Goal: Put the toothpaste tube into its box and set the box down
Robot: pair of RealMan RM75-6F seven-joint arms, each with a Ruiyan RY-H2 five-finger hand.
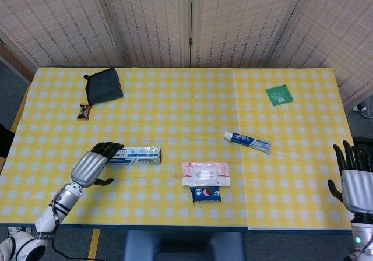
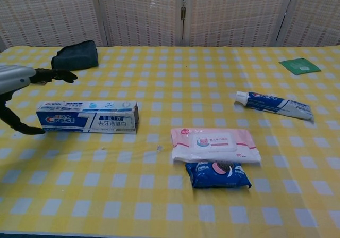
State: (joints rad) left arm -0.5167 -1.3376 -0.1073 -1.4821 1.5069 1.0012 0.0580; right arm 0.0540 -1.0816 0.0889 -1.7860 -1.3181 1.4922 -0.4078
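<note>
Checked table (image 1: 175, 98): my left hand (image 1: 93, 165) spread wide, holding nothing, at box (image 1: 131, 155) end. Cardboard's light, crushable; I'd grip mid-length. Tube (image 1: 247, 142) soft, slippery.

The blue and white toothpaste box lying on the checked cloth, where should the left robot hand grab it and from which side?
Grip the blue and white toothpaste box around its closed left end, coming from the left robot hand side; it lies flat lengthwise, and its right end looks open, so keep that free.
</note>
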